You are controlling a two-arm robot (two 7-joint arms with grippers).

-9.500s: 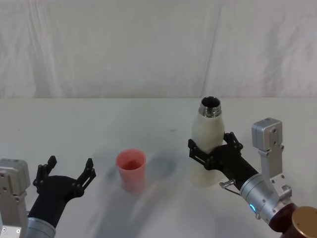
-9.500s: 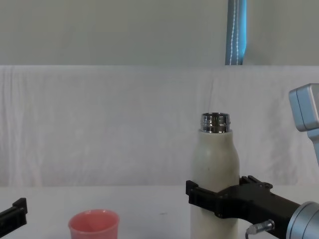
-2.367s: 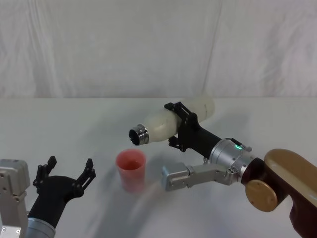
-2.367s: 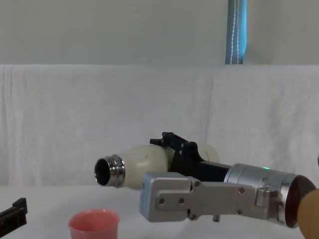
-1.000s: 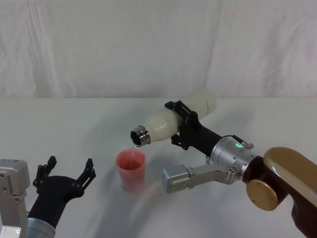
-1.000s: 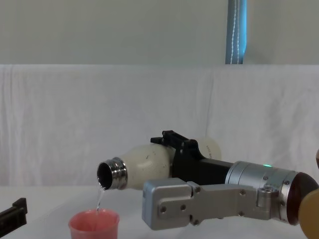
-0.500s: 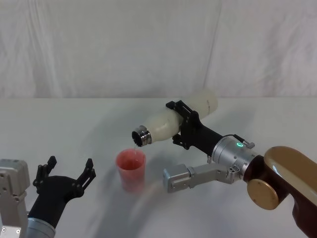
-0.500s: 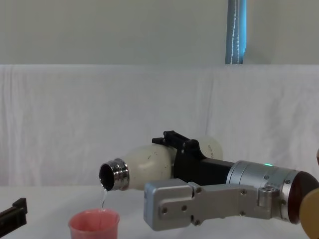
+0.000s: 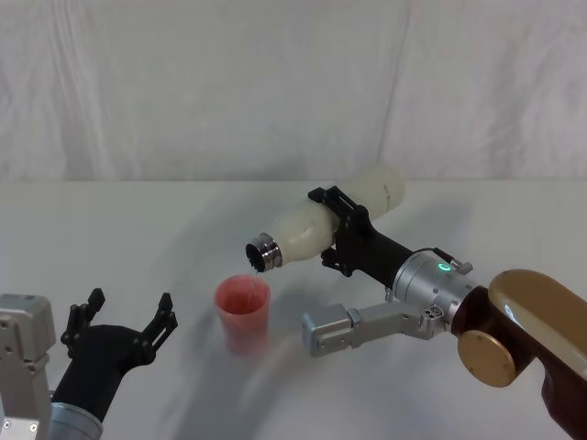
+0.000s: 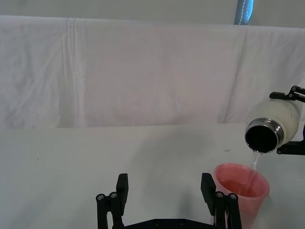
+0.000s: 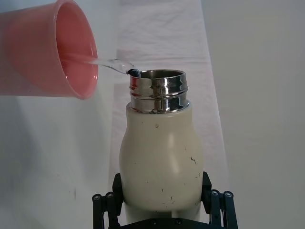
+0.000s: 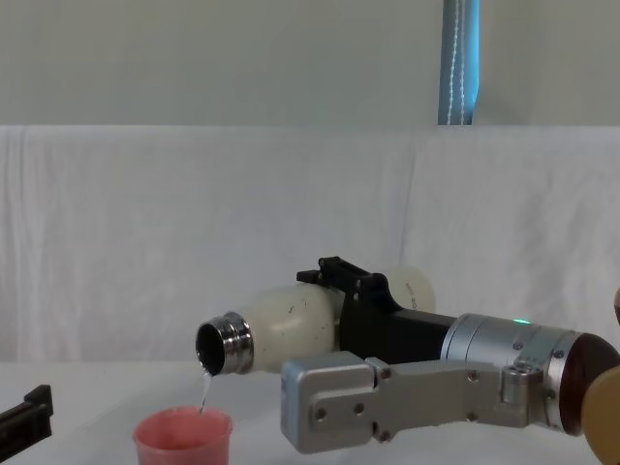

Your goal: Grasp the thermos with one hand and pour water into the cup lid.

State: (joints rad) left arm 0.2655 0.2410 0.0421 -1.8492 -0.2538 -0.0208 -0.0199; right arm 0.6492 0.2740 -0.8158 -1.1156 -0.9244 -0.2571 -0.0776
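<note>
The cream-white thermos (image 9: 316, 223) hangs tilted in the air, steel neck pointing down toward my left, with my right gripper (image 9: 341, 229) shut around its middle. A thin stream of water runs from its mouth (image 12: 212, 350) into the pink cup lid (image 9: 243, 313), which stands upright on the table just below. The right wrist view looks along the thermos (image 11: 162, 155) to the cup lid (image 11: 47, 50) and the stream. My left gripper (image 9: 124, 323) rests open near the table's front left, a little left of the cup lid (image 10: 241, 191).
A white cloth hangs as a backdrop behind the table. A blue vertical pole (image 12: 460, 63) stands beyond the backdrop. My right arm's silver and brown links (image 9: 486, 321) stretch across the table's right front.
The thermos has tipped a little further, its mouth sinking slightly and shifting right over the cup lid. Water keeps running. My left gripper has not moved.
</note>
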